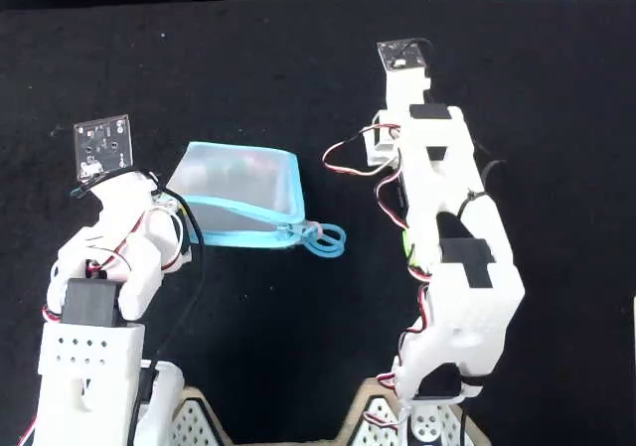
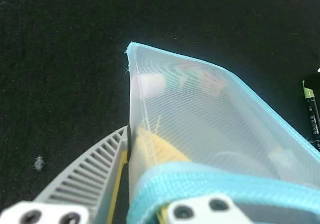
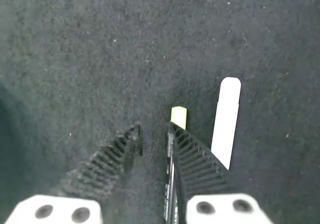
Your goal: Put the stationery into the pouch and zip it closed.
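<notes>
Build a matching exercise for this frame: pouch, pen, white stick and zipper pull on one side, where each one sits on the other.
Things:
1. pouch
2. pen
3. white stick
4. zipper pull

Places:
A. on the black cloth, close against the part-shut right tool
B. at the pouch's corner
C. clamped in the left tool
D. on the cloth, just outside the right tool's right finger

Pairs: 1-C, 2-A, 3-D, 4-B

Soft, even light leaves the black table [image 1: 248, 69] almost shadowless while the white arms [image 1: 452, 267] glare.
</notes>
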You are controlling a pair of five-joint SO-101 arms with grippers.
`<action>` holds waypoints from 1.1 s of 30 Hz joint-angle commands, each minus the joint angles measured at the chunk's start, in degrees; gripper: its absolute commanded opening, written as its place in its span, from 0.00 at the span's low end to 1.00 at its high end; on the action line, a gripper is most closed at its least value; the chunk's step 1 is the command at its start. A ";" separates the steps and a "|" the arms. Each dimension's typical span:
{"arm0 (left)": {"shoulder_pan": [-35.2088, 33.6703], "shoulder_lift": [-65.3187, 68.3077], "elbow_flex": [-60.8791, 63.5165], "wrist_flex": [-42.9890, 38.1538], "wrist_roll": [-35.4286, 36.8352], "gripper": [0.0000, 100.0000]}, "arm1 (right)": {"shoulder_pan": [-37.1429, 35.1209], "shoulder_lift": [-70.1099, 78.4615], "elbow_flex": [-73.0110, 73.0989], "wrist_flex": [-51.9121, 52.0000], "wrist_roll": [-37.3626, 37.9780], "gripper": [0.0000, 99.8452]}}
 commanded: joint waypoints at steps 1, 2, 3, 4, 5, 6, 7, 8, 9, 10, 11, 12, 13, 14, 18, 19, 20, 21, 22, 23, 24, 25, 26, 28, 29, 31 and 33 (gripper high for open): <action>-0.48 -0.88 -1.19 -1.41 0.79 0.03 | 1.41 -0.92 -3.74 0.26 -0.09 0.10; -0.48 -0.88 -1.19 -1.41 0.79 0.03 | 1.76 -0.92 -3.74 0.26 -0.26 0.13; -0.48 -0.88 -1.19 -1.41 0.79 0.03 | 2.02 -0.84 -3.65 0.26 -0.35 0.15; -0.48 -0.88 -1.19 -1.41 0.79 0.03 | 2.11 -0.75 -3.65 0.26 -0.35 0.17; -0.48 -0.88 -1.19 -1.41 0.79 0.03 | 2.20 -0.66 -3.65 0.26 -0.09 0.18; -0.48 -0.88 -1.19 -1.41 0.79 0.03 | 2.29 -0.66 -3.56 0.26 0.00 0.18; -0.48 -0.88 -1.19 -1.41 0.79 0.03 | 2.29 -0.66 -3.47 0.26 0.09 0.17; -0.48 -0.88 -1.19 -1.41 0.79 0.03 | 2.20 -0.57 -3.47 0.26 0.09 0.17; -0.48 -0.88 -1.19 -1.41 0.79 0.03 | 2.11 -0.57 -3.38 0.18 0.09 0.16; -0.48 -0.88 -1.19 -1.41 0.79 0.03 | 2.02 -0.48 -3.30 0.00 0.09 0.16; -0.40 -0.88 -1.19 -1.41 0.79 0.03 | 1.93 -0.40 -3.21 -0.09 0.09 0.15; -0.40 -0.88 -1.10 -1.41 0.79 0.03 | 1.93 0.04 -3.30 -0.09 0.09 0.14; -0.31 -0.88 -1.10 -1.41 0.79 0.03 | 1.93 0.75 -3.56 -0.09 0.09 0.14; -0.31 -0.88 -1.10 -1.41 0.79 0.03 | 1.93 1.71 -3.82 -0.26 0.09 0.14; -0.31 -0.88 -1.10 -1.41 0.79 0.03 | 2.11 6.90 -7.96 -0.09 0.09 0.13; -0.31 -0.88 -1.10 -1.41 0.79 0.03 | 2.29 8.13 -9.45 0.26 0.09 0.13; -0.40 -0.88 -1.10 -1.41 0.79 0.03 | 2.29 9.45 -10.95 0.88 0.09 0.13; -0.40 -0.88 -1.10 -1.41 0.79 0.03 | 2.64 10.59 -12.44 1.85 0.09 0.13; -0.40 -0.88 -1.10 -1.41 0.79 0.03 | 2.73 11.65 -13.85 3.08 0.09 0.13; -0.40 -0.88 -1.10 -1.41 0.79 0.03 | 2.81 12.62 -15.43 4.31 0.09 0.13; -0.31 -0.88 -1.10 -1.41 0.79 0.03 | 2.99 13.58 -17.01 5.80 0.09 0.13; -0.31 -0.88 -1.10 -1.41 0.79 0.03 | 3.16 14.29 -18.51 7.38 0.09 0.13; -0.31 -0.88 -1.10 -1.41 0.79 0.03 | 3.16 14.90 -19.91 9.05 0.09 0.12; -0.31 -0.88 -1.10 -1.41 0.79 0.03 | 3.25 15.87 -22.46 12.04 0.09 0.04; -0.31 -0.88 -1.10 -1.41 0.79 0.03 | 3.25 16.22 -23.52 13.27 0.09 0.00; -0.31 -0.88 -1.10 -1.41 0.79 0.03 | 2.81 16.66 -24.31 15.30 0.09 0.02; -0.31 -0.88 -1.10 -1.41 0.79 0.03 | 2.55 16.48 -24.31 16.53 0.09 0.01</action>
